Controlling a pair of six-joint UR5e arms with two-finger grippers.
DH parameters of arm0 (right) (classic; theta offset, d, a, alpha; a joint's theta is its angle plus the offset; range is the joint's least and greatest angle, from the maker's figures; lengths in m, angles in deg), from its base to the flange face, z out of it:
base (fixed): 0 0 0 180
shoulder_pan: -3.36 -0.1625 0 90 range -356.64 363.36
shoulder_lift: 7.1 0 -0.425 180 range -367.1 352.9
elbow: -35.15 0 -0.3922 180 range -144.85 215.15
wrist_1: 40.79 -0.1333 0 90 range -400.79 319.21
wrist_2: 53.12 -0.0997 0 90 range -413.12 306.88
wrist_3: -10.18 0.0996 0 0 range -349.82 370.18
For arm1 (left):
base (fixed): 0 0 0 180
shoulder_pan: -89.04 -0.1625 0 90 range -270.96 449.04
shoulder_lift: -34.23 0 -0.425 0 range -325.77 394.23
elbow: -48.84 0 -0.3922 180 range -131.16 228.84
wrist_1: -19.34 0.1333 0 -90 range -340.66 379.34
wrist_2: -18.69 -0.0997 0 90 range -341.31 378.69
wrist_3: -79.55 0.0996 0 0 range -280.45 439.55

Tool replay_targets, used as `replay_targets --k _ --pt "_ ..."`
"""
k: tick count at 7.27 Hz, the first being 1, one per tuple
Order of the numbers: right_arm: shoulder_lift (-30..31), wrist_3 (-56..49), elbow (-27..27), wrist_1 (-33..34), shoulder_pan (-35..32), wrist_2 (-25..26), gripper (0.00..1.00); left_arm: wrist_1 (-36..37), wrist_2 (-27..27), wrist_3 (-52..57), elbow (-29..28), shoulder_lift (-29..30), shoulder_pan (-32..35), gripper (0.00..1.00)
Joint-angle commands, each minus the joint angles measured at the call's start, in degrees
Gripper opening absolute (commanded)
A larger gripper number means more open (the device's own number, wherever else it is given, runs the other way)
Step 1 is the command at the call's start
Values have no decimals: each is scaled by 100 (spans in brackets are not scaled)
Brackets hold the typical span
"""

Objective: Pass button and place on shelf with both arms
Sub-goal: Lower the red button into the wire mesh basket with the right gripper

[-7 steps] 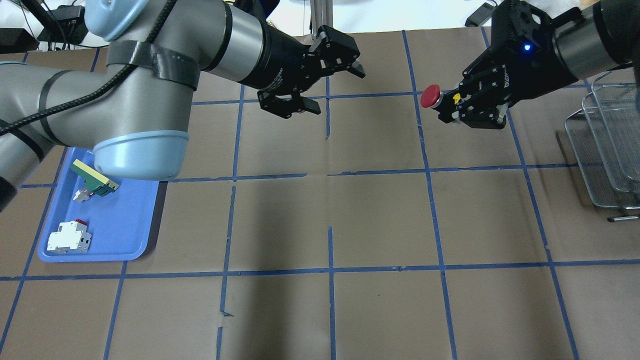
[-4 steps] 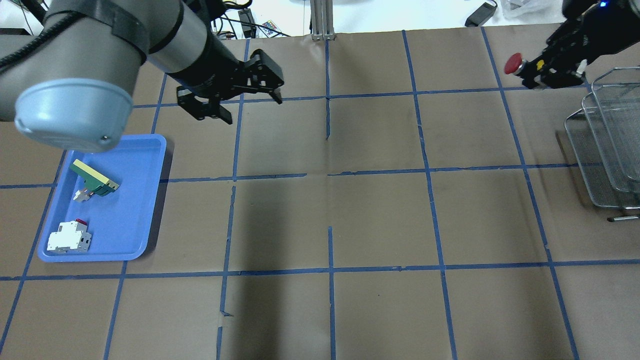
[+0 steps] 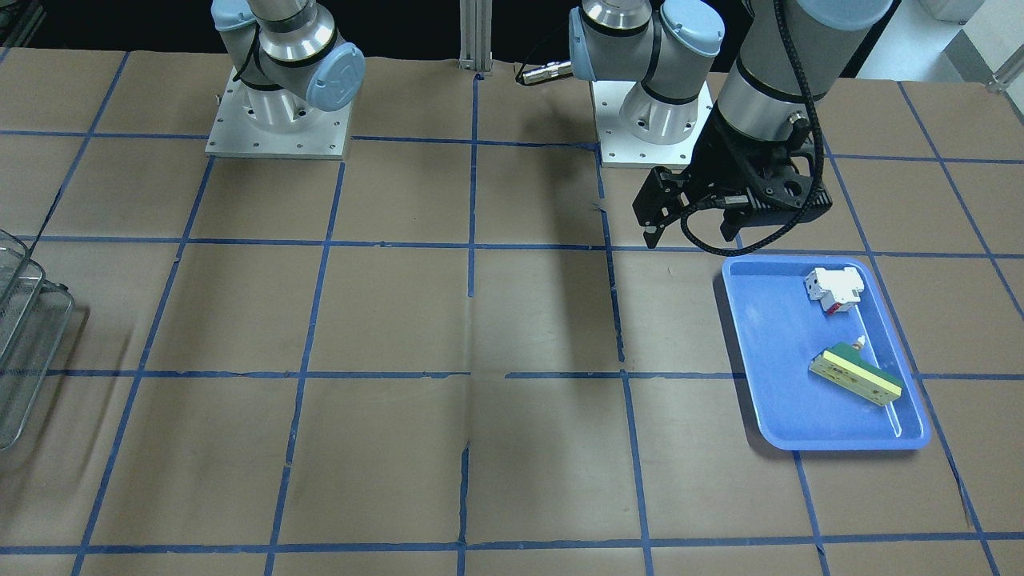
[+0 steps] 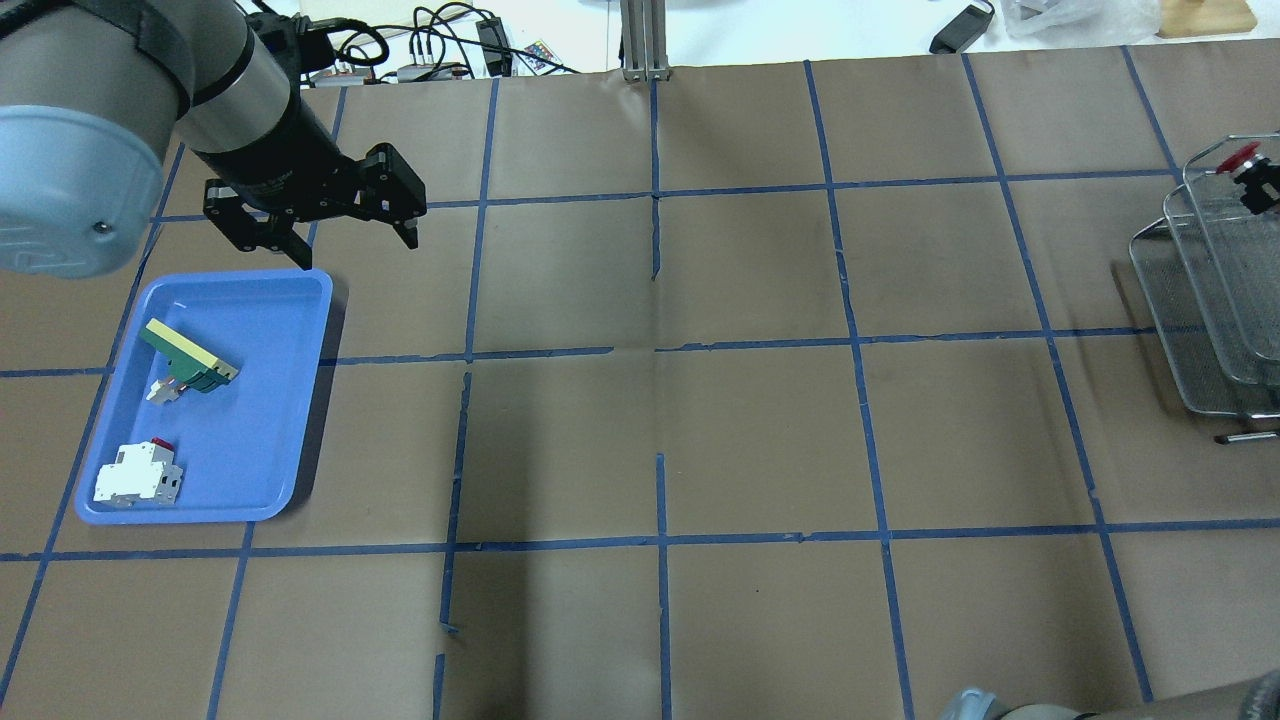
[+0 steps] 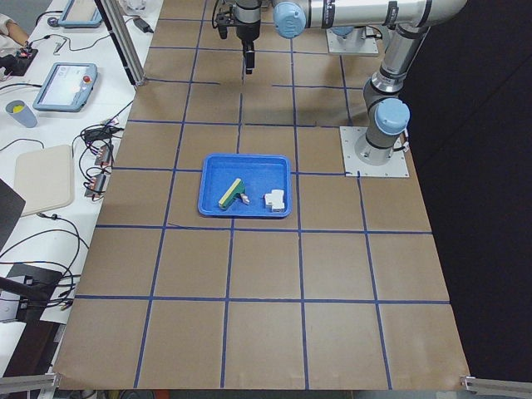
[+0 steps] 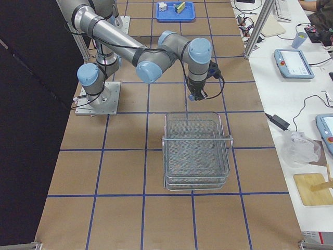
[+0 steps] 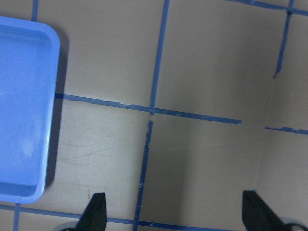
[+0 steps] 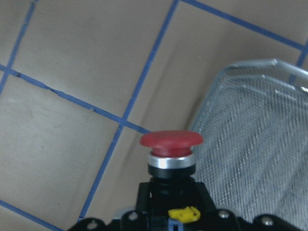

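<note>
The button (image 4: 1238,157), with its red cap, is held in my right gripper (image 4: 1262,188) at the overhead view's far right, at the back left corner of the wire shelf (image 4: 1215,300). The right wrist view shows the jaws shut on the button's (image 8: 171,140) black base, with its cap just at the shelf's rim (image 8: 255,120). My left gripper (image 4: 355,245) is open and empty. It hovers just beyond the blue tray's back right corner. It also shows in the front view (image 3: 688,232) and the left wrist view (image 7: 175,211).
The blue tray (image 4: 290,330) at the left holds a green-and-cream bar (image 4: 188,357) and a white-and-red block (image 4: 137,473). The brown table has a blue tape grid. Cables and devices lie beyond its back edge.
My right gripper has carried the button right, from the table's middle right to the shelf's corner. My left gripper, open, has drawn back left to the tray's corner.
</note>
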Motion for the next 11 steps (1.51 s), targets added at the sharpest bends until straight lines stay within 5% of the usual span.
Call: replay_targets --k 1,4,5,6,8,11 --pt "-426 1087 40 414 93 611 0 -23 -53 419 -4 -17 -30 100" --pt "-543 2205 145 442 85 753 6 -23 -45 437 -12 -17 -47 100" --pt "-534 2216 172 468 85 762 41 -23 -53 463 -13 -17 -48 100" --pt "-595 2225 181 486 76 753 65 -23 -53 464 -13 -17 -39 100" --pt "-534 2216 173 442 76 753 100 -15 -53 464 -4 -17 -30 100" --pt "340 2538 163 -617 -142 701 100 -15 -45 464 -12 -17 -30 100"
